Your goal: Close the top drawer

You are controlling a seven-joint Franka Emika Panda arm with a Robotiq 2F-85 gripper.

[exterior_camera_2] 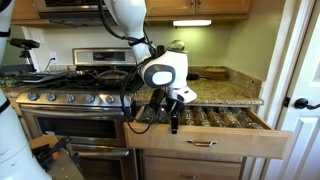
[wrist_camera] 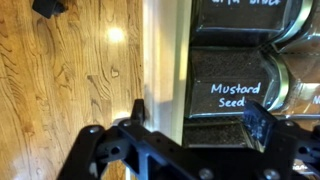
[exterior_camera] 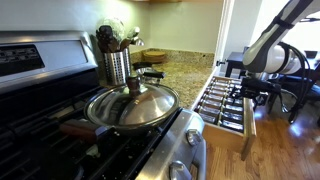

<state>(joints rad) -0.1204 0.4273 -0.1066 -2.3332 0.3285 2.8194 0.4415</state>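
Observation:
The top drawer [exterior_camera: 222, 104] stands pulled far out of the counter beside the stove and is filled with rows of spice jars. Its pale wooden front panel [exterior_camera_2: 215, 145] has a small metal handle. In the wrist view the panel's top edge [wrist_camera: 162, 60] runs as a pale vertical strip, with a jar marked "Mustard Seed" [wrist_camera: 236, 95] inside the drawer. My gripper [wrist_camera: 200, 118] is open. One finger is on the floor side of the panel and the other over the jars. It also shows in both exterior views [exterior_camera_2: 168, 120] [exterior_camera: 246, 92] at the drawer's front end.
A stove with a lidded steel pan [exterior_camera: 132, 106] and a utensil holder [exterior_camera: 117, 64] stands beside the drawer. The granite counter [exterior_camera_2: 225, 92] lies behind it. A lower drawer [exterior_camera_2: 195, 168] is shut below. A wood floor [wrist_camera: 70, 70] lies under the drawer. A door with a lever handle [exterior_camera_2: 300, 103] stands beside it.

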